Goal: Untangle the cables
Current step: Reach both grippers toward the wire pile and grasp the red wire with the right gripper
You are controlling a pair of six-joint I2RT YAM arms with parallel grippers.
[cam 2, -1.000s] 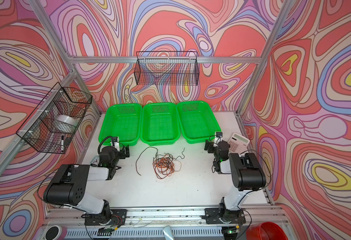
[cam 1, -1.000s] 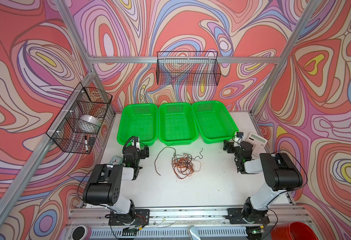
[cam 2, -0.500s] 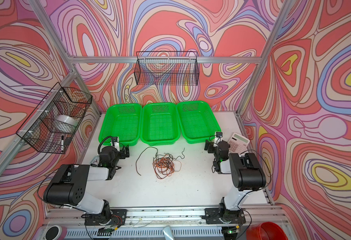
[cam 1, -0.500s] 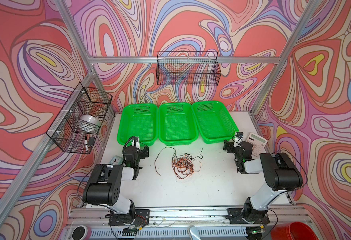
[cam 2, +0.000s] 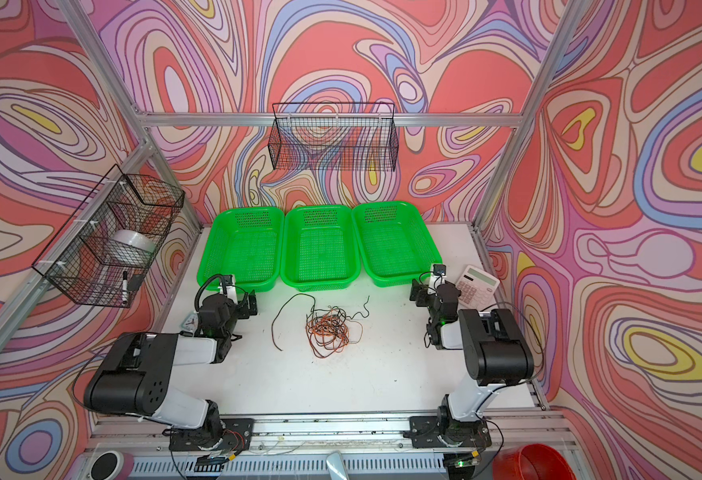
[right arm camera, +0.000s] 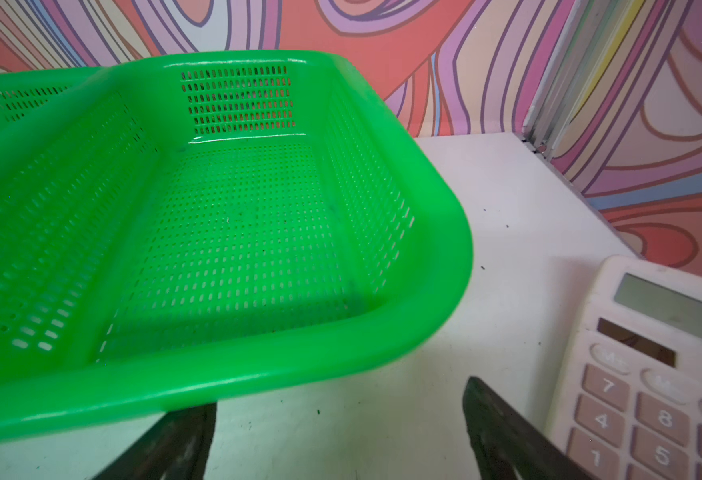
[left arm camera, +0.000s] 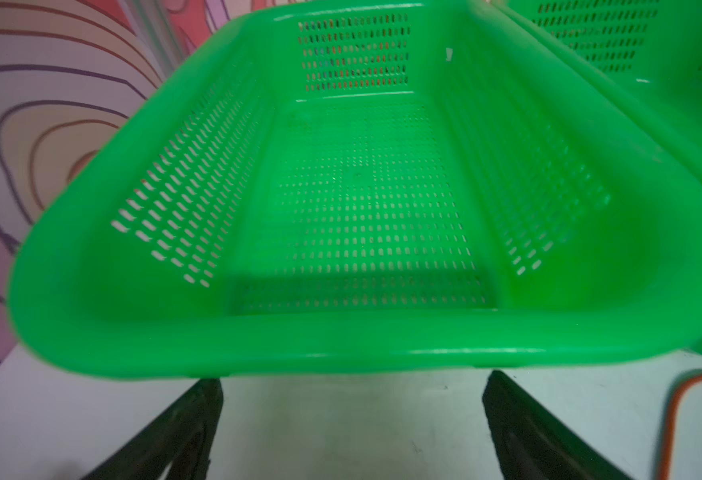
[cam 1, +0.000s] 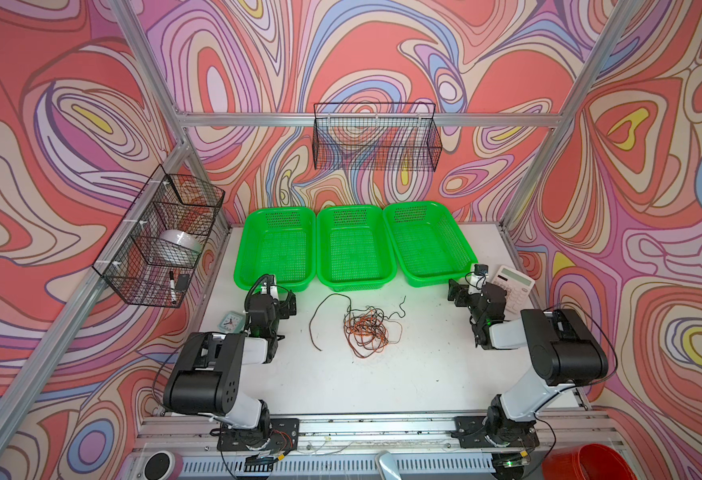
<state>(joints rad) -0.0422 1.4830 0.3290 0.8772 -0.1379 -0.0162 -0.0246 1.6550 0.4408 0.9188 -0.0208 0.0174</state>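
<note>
1. Two arms sit low over a white table [cam 1: 382, 382]. The left gripper [cam 1: 287, 300] and right gripper [cam 1: 456, 292] both have jaws spread wide, holding nothing.
2. Tangled orange, brown and black cables [cam 1: 366, 333] lie on the table between them, near three green baskets [cam 1: 351, 284].
3. A calculator [cam 1: 512, 286] sits just beside the right gripper.

The calculator [right arm camera: 652, 374] keys read 7, 8, 4, 5 and 1.
</note>
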